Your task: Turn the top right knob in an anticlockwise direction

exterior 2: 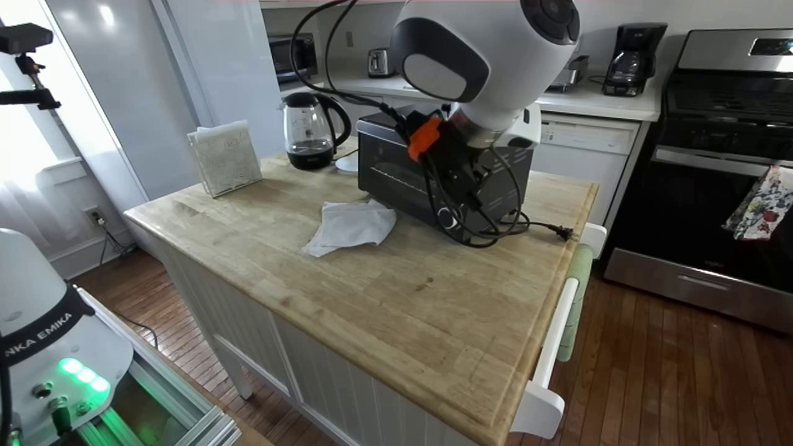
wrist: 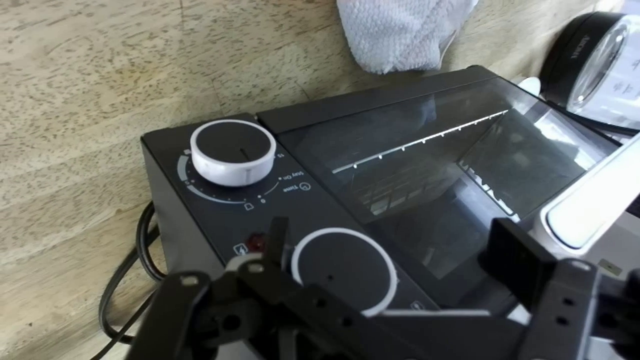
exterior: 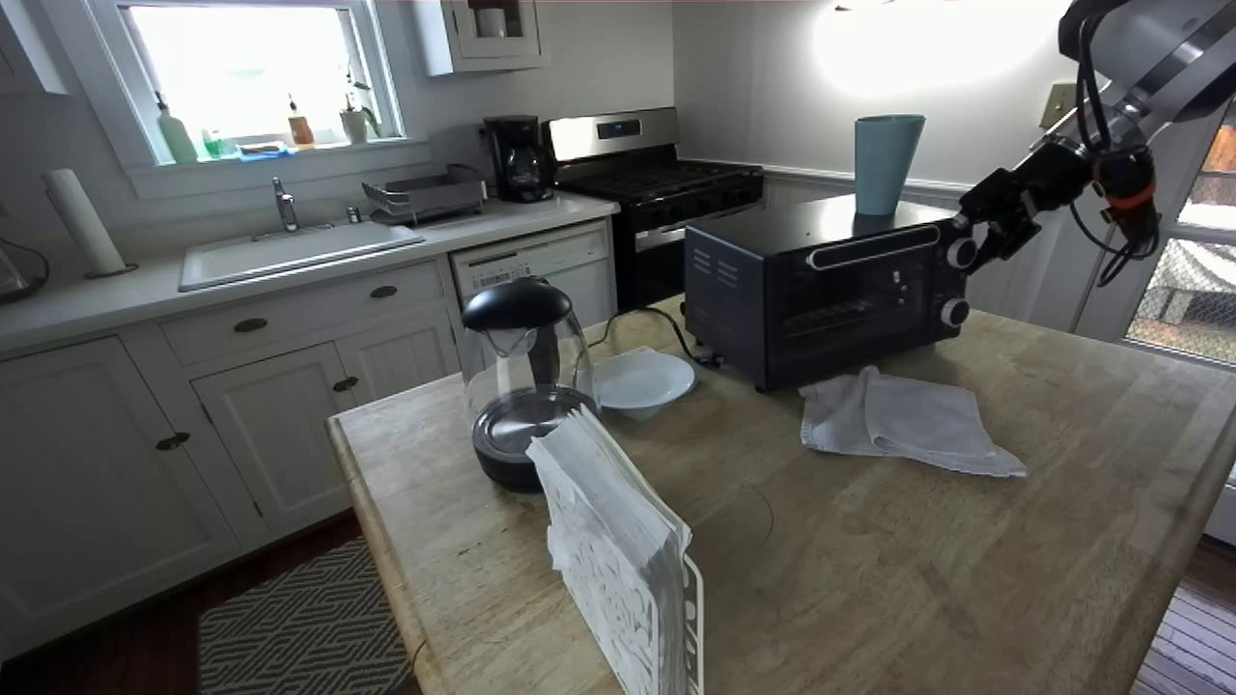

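The top right knob (wrist: 345,270) is a round black dial with a white rim on the black toaster oven (wrist: 215,220). It also shows in an exterior view (exterior: 962,253), partly behind the gripper. My gripper (wrist: 395,250) is open. In the wrist view the knob lies between the fingers, close beside the left one; I cannot tell if they touch. The right finger is over the glass door near the handle (wrist: 580,215). In an exterior view the gripper (exterior: 975,239) is at the oven's upper right front corner. Elsewhere the arm and cables hide the top knob.
The lower knob (wrist: 233,145) is on the same panel. A blue cup (exterior: 884,164) stands on the oven. A cloth (exterior: 898,420) lies in front. A glass kettle (exterior: 526,386), a white plate (exterior: 642,378) and a napkin holder (exterior: 618,550) stand on the wooden table (exterior: 821,579).
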`<state>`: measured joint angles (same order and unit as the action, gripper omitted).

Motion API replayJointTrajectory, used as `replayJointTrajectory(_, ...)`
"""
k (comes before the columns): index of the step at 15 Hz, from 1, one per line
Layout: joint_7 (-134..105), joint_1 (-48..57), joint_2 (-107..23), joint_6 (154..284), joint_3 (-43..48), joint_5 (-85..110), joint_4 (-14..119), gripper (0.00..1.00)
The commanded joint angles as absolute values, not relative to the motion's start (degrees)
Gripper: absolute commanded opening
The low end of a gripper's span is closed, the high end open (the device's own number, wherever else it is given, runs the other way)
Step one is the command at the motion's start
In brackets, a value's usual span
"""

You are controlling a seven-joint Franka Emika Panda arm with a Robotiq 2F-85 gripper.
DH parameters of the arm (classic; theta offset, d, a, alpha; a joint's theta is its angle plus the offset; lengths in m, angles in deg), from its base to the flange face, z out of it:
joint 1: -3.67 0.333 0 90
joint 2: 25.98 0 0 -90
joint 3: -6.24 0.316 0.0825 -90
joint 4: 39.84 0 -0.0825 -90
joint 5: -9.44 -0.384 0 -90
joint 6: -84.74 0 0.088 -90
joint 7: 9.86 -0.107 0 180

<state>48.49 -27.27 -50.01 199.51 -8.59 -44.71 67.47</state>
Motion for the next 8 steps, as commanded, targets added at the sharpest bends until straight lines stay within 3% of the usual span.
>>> replayJointTrajectory(1,49.3,-25.2,-45.2,200.7,-8.7,-44.0,69.8,1.0)
replayJointTrajectory(8,49.5,-24.9,-43.5,202.8,-8.9,-41.8,70.1,1.0)
